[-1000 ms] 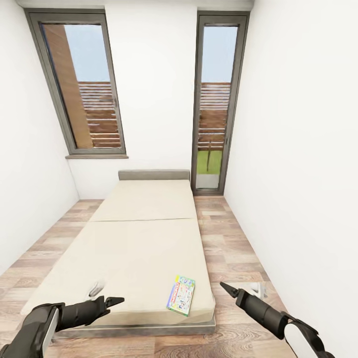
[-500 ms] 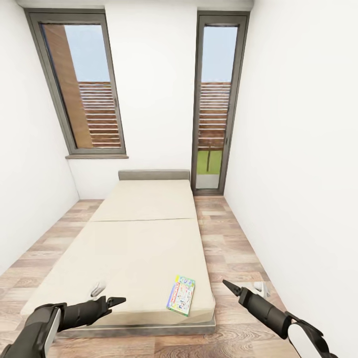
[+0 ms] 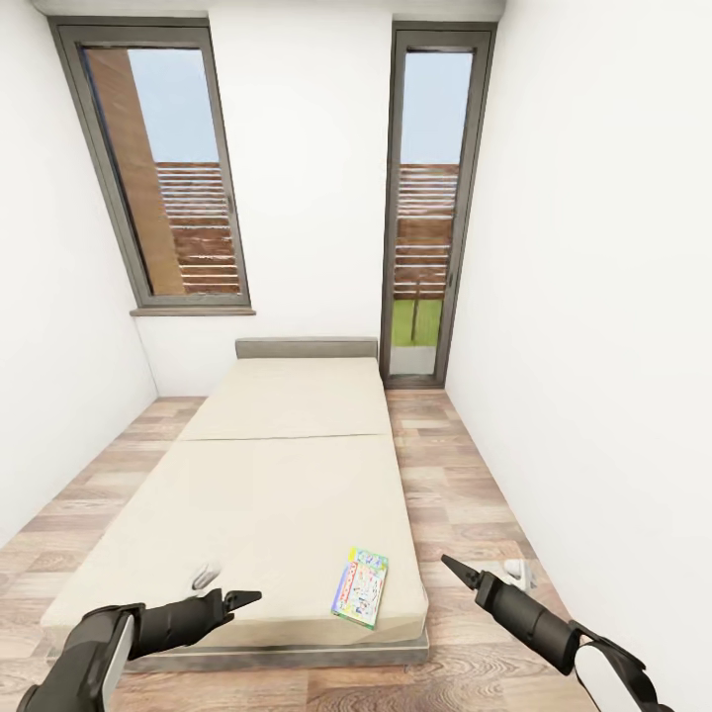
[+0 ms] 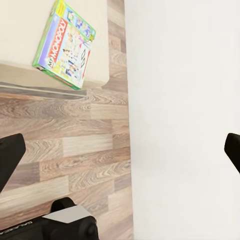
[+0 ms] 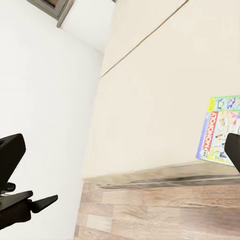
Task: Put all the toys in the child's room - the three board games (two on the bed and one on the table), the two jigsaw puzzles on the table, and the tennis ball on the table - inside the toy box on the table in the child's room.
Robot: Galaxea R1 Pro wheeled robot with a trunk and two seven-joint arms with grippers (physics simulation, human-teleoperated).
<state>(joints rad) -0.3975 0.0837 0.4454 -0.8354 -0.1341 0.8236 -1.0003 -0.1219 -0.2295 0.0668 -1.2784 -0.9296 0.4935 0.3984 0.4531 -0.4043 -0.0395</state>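
Note:
A white Monopoly board game (image 3: 361, 586) with a colourful border lies flat near the front right corner of the bed (image 3: 277, 475). It appears again in the left wrist view (image 4: 65, 45) and the right wrist view (image 5: 220, 131). My left gripper (image 3: 242, 598) hovers over the mattress's front edge, left of the game, its fingers (image 4: 10, 160) spread wide and empty. To the right of the game, my right gripper (image 3: 453, 569) hangs above the floor beside the bed, its fingers (image 5: 10, 155) also wide apart and empty. The table, toy box, jigsaw puzzles and tennis ball are out of view.
White walls close in on both sides. A strip of wood-plank floor (image 3: 455, 494) runs along the bed's right side, and a narrower one along its left. Two tall dark-framed windows (image 3: 430, 198) stand behind the grey headboard (image 3: 307, 348).
My left gripper has crept a little to the right along the bed's front edge, toward the game. The right arm and the game have barely moved.

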